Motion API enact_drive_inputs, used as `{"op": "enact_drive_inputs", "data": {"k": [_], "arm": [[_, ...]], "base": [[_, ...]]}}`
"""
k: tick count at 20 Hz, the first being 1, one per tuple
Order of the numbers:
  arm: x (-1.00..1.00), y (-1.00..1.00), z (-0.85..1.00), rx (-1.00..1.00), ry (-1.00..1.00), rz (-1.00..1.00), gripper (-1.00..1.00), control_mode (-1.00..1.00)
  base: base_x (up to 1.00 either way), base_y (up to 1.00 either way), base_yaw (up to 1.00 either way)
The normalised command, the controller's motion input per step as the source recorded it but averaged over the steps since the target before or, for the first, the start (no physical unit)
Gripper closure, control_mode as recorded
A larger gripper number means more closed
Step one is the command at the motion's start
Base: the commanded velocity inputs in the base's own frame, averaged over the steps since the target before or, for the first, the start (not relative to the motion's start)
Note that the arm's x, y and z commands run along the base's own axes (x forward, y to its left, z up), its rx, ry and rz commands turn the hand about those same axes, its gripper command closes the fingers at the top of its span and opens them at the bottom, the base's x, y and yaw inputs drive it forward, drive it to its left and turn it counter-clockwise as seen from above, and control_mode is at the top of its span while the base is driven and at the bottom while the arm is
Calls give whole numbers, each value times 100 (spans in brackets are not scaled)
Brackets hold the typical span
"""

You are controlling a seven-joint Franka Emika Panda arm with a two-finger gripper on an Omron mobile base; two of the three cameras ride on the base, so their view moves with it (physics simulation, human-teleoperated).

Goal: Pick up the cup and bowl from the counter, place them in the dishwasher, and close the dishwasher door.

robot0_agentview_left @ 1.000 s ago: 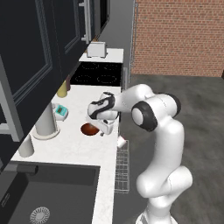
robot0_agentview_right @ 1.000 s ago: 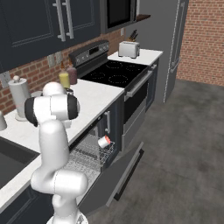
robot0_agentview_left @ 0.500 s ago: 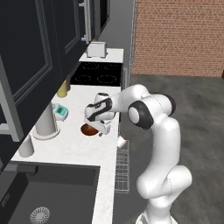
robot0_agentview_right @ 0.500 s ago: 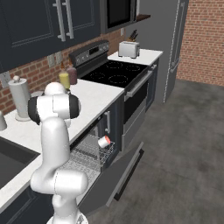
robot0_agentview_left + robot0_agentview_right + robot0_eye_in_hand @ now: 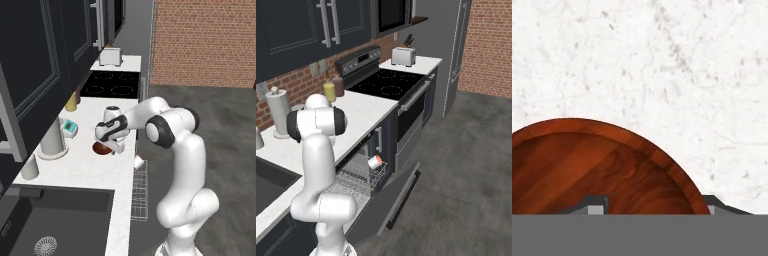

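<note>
tool [image 5: 113,148] low over the counter [image 5: 85,170], right at the near edge of the bowl [image 5: 101,148]; in the hand view, two fingertips [image 5: 596,204] set apart, one over the bowl's inside, the other just outside its rim, so jaws spread and straddling the rim, gripping nothing as far as can be told. then, largest to smallest: white marble-look counter running from the black sink [image 5: 55,220] up to the black stovetop [image 5: 112,84]. dishwasher [image 5: 378,200] below the counter edge, door dropped open, wire rack [image 5: 353,175] pulled out. paper towel roll [image 5: 51,138] upright near the wall, well left of the bowl. toaster [image 5: 111,56] on the far counter beyond the stovetop. red-brown bowl [image 5: 597,167] sitting upright on the counter, glossy inside showing. yellow bottle [image 5: 71,101] by the wall near the stovetop. small teal and white object [image 5: 69,128] between roll and bottle. cup [image 5: 375,162] lying tilted on the rack's front edge, red-pink inside facing outward.
</note>
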Motion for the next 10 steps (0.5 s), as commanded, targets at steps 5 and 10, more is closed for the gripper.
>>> {"op": "enact_drive_inputs", "data": {"k": [5, 10], "arm": [[-25, -54, 0, -1, -9, 0, 100, -100], [-58, -95, 0, 0, -10, -2, 100, -100]], "base": [[0, 0, 0], [0, 0, 0]]}}
